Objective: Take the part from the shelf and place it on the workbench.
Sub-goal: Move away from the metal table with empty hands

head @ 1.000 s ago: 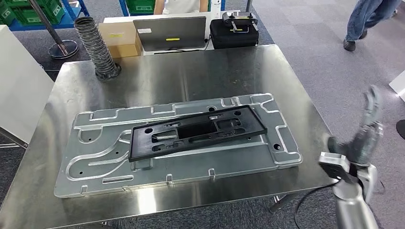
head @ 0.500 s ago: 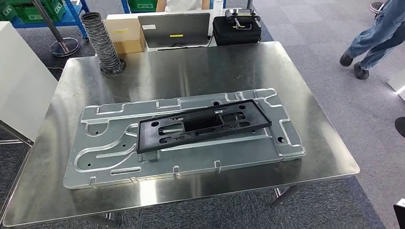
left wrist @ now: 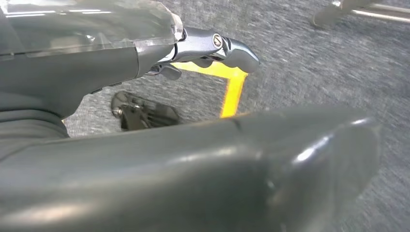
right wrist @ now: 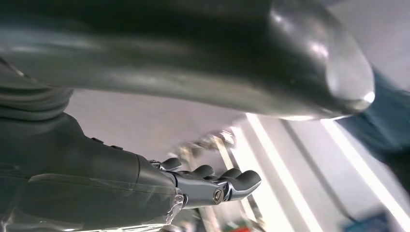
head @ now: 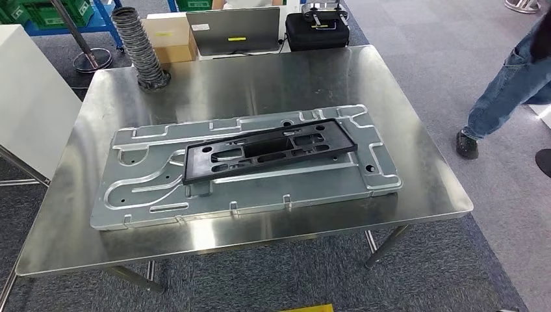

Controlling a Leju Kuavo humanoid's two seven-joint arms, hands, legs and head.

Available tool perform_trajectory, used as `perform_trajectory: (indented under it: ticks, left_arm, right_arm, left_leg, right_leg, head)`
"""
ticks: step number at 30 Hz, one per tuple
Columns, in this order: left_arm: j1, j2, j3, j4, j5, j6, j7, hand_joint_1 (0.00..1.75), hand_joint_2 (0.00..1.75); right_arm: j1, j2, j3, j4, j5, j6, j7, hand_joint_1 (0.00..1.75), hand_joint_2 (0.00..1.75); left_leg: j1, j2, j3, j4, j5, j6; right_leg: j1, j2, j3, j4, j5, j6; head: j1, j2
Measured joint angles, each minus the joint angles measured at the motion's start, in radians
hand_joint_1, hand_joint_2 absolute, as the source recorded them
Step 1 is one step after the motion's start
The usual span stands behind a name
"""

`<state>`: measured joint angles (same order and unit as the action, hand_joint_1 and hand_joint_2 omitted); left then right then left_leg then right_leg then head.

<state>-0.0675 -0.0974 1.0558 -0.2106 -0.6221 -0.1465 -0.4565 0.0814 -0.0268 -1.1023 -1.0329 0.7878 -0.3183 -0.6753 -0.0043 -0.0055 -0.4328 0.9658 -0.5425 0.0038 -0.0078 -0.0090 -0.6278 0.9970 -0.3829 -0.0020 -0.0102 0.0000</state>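
Black part (head: 269, 151) lying flat atop the metal plate (head: 130, 201) on the table (head: 422, 188). Left hand (left wrist: 145, 159) and right hand (right wrist: 159, 63) empty, fingers apart.

Stainless steel workbench (head: 416, 162) at frame centre, large stamped metal panel (head: 149, 195) lying flat across its middle, black plastic frame part (head: 208, 162) resting tilted on the panel, coiled ribbed grey hose (head: 140, 49) upright at upper-left corner

Steel desk (head: 416, 162) carrying a big grey metal plate (head: 156, 195), with a black frame (head: 269, 151) flat on top. Ribbed hose (head: 138, 49) at far left corner. Person's leg (head: 507, 91) at right.
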Motion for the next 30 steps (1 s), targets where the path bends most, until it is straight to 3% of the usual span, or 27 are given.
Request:
perform_trajectory:
  ticks: [3,4,5,6,8,9,10,11,13,15,16,18,19,20,21,23,24,25,26,27,28,30]
  left_arm:
    - [0.002,-0.006,0.001,0.000,-0.008,0.001,-0.003,0.00,0.00]
    - [0.004,-0.008,0.001,0.000,-0.011,0.003,-0.003,0.00,0.00]
    - [0.005,-0.011,0.001,0.001,-0.013,0.004,-0.004,0.00,0.00]
    - [0.006,-0.012,0.002,0.001,-0.016,0.006,-0.004,0.00,0.00]
    - [0.009,-0.014,0.002,0.001,-0.021,0.009,-0.003,0.00,0.00]
    - [0.011,-0.014,0.002,0.001,-0.024,0.012,-0.003,0.00,0.00]
    - [0.011,-0.015,0.002,0.001,-0.026,0.014,-0.002,0.00,0.00]
    - [0.011,-0.016,0.002,0.001,-0.029,0.016,-0.001,0.00,0.00]
    - [0.011,-0.018,0.002,0.001,-0.033,0.020,0.000,0.00,0.00]
    - [0.010,-0.019,0.002,0.001,-0.042,0.023,0.000,0.00,0.00]
    - [0.010,-0.019,0.001,0.001,-0.050,0.024,-0.001,0.00,0.00]
    - [0.010,-0.020,-0.003,0.001,-0.071,0.024,-0.001,0.00,0.00]
    - [0.011,-0.021,-0.006,0.001,-0.082,0.025,-0.001,0.00,0.00]
    - [0.013,-0.021,-0.009,0.001,-0.093,0.026,0.000,0.00,0.00]
    - [0.014,-0.022,-0.013,0.001,-0.104,0.027,0.001,0.00,0.00]
    - [0.013,-0.023,-0.025,0.001,-0.127,0.029,0.005,0.00,0.00]
    - [0.012,-0.024,-0.033,0.001,-0.138,0.030,0.006,0.00,0.00]
    - [0.011,-0.025,-0.040,0.001,-0.147,0.031,0.007,0.00,0.00]
    - [0.010,-0.025,-0.047,0.001,-0.154,0.031,0.007,0.00,0.00]
    - [0.009,-0.025,-0.054,0.001,-0.160,0.030,0.008,0.00,0.00]
    - [0.008,-0.025,-0.059,0.001,-0.165,0.029,0.008,0.00,0.00]
    - [0.001,-0.021,-0.068,0.000,-0.172,0.023,0.007,0.00,0.00]
  right_arm:
    - [-0.024,0.016,-0.050,0.154,0.056,-0.014,0.033,0.00,0.00]
    - [-0.030,0.020,-0.062,0.203,0.075,-0.023,0.044,0.00,0.00]
    - [-0.036,0.024,-0.071,0.250,0.091,-0.035,0.053,0.00,0.00]
    - [-0.042,0.026,-0.080,0.298,0.105,-0.048,0.061,0.00,0.00]
    - [-0.059,0.029,-0.095,0.384,0.124,-0.068,0.078,0.00,0.00]
    - [-0.068,0.030,-0.101,0.424,0.134,-0.074,0.092,0.00,0.00]
    - [-0.075,0.031,-0.105,0.461,0.143,-0.078,0.110,0.00,0.00]
    - [-0.081,0.032,-0.109,0.495,0.150,-0.080,0.129,0.00,0.00]
    - [-0.094,0.033,-0.114,0.552,0.163,-0.080,0.167,0.00,0.00]
    - [-0.109,0.033,-0.117,0.600,0.177,-0.067,0.225,0.00,0.00]
    - [-0.114,0.034,-0.118,0.623,0.187,-0.052,0.270,0.00,0.00]
    - [-0.119,0.035,-0.119,0.669,0.204,-0.015,0.367,0.00,0.00]
    - [-0.121,0.037,-0.119,0.688,0.210,0.000,0.405,0.00,0.00]
    - [-0.123,0.040,-0.120,0.704,0.215,0.012,0.431,0.00,0.00]
    - [-0.124,0.044,-0.120,0.718,0.219,0.025,0.448,0.00,0.00]
    - [-0.125,0.050,-0.120,0.740,0.227,0.051,0.475,0.00,0.00]
    - [-0.125,0.054,-0.120,0.750,0.234,0.065,0.488,0.00,0.00]
    - [-0.125,0.058,-0.119,0.760,0.244,0.077,0.500,0.00,0.00]
    - [-0.125,0.063,-0.117,0.768,0.258,0.088,0.512,0.00,0.00]
    - [-0.125,0.068,-0.114,0.775,0.273,0.097,0.523,0.00,0.00]
    - [-0.125,0.074,-0.109,0.781,0.289,0.105,0.533,0.00,0.00]
    - [-0.127,0.088,-0.095,0.791,0.318,0.114,0.544,0.00,0.00]
  left_leg:
    - [-0.002,0.002,-0.007,-0.013,0.026,0.017]
    - [0.000,0.005,-0.015,-0.017,0.040,0.024]
    - [0.002,0.008,-0.025,-0.022,0.056,0.030]
    - [0.004,0.010,-0.038,-0.026,0.070,0.034]
    - [0.003,0.014,-0.071,-0.025,0.095,0.036]
    - [0.003,0.016,-0.088,-0.022,0.106,0.034]
    - [0.003,0.017,-0.105,-0.018,0.117,0.032]
    - [0.004,0.017,-0.123,-0.012,0.127,0.029]
    - [0.005,0.017,-0.157,0.005,0.143,0.021]
    - [0.004,0.017,-0.180,0.021,0.156,0.009]
    - [0.004,0.017,-0.185,0.026,0.163,0.003]
    - [0.006,0.016,-0.189,0.024,0.180,-0.010]
    - [0.009,0.014,-0.195,0.028,0.177,-0.016]
    - [0.010,0.013,-0.204,0.044,0.153,-0.022]
    - [0.011,0.012,-0.218,0.079,0.111,-0.027]
    - [0.013,0.012,-0.248,0.200,0.000,-0.033]
    - [0.013,0.012,-0.256,0.263,-0.034,-0.035]
    - [0.013,0.012,-0.253,0.307,-0.042,-0.035]
    - [0.013,0.012,-0.234,0.321,-0.028,-0.033]
    - [0.012,0.012,-0.197,0.297,0.001,-0.028]
    - [0.010,0.011,-0.143,0.240,0.027,-0.020]
    - [0.004,0.012,-0.020,0.075,0.026,-0.004]
  right_leg:
    - [-0.003,0.001,-0.002,-0.010,0.025,0.018]
    - [-0.003,0.003,-0.007,-0.005,0.015,0.022]
    - [-0.004,0.005,-0.016,0.015,-0.014,0.026]
    - [-0.006,0.007,-0.028,0.056,-0.063,0.029]
    - [-0.008,0.008,-0.057,0.186,-0.171,0.036]
    - [-0.009,0.008,-0.064,0.246,-0.199,0.040]
    - [-0.009,0.008,-0.056,0.280,-0.200,0.042]
    - [-0.011,0.008,-0.033,0.280,-0.181,0.044]
    - [-0.014,0.008,0.066,0.170,-0.138,0.043]
    - [-0.012,0.010,0.163,0.027,-0.145,0.035]
    - [-0.009,0.011,0.185,-0.011,-0.156,0.028]
    - [-0.005,0.011,0.180,-0.021,-0.151,0.011]
    - [-0.005,0.009,0.171,-0.022,-0.141,0.002]
    - [-0.005,0.006,0.159,-0.023,-0.129,-0.007]
    - [-0.006,0.005,0.143,-0.024,-0.114,-0.014]
    - [-0.004,0.003,0.110,-0.024,-0.088,-0.022]
    - [-0.002,0.003,0.092,-0.023,-0.075,-0.022]
    - [0.001,0.002,0.074,-0.021,-0.061,-0.023]
    - [0.004,0.002,0.057,-0.019,-0.049,-0.023]
    - [0.007,0.002,0.040,-0.017,-0.036,-0.022]
    - [0.009,0.002,0.026,-0.015,-0.025,-0.022]
    - [0.015,0.002,0.006,-0.010,-0.005,-0.017]
  head:
    - [0.000,0.000]
    - [0.000,0.000]
    - [0.000,0.000]
    - [0.000,0.000]
    - [0.000,0.000]
    - [0.000,0.000]
    - [0.000,0.000]
    - [0.000,0.000]
    - [0.000,0.000]
    - [0.000,0.000]
    - [-0.001,0.000]
    - [-0.003,0.000]
    - [-0.003,0.000]
    - [-0.003,0.000]
    - [-0.003,0.000]
    - [-0.003,0.000]
    - [-0.003,0.000]
    - [-0.003,0.000]
    - [-0.003,0.000]
    - [-0.003,0.000]
    - [-0.003,0.000]
    - [-0.003,0.000]
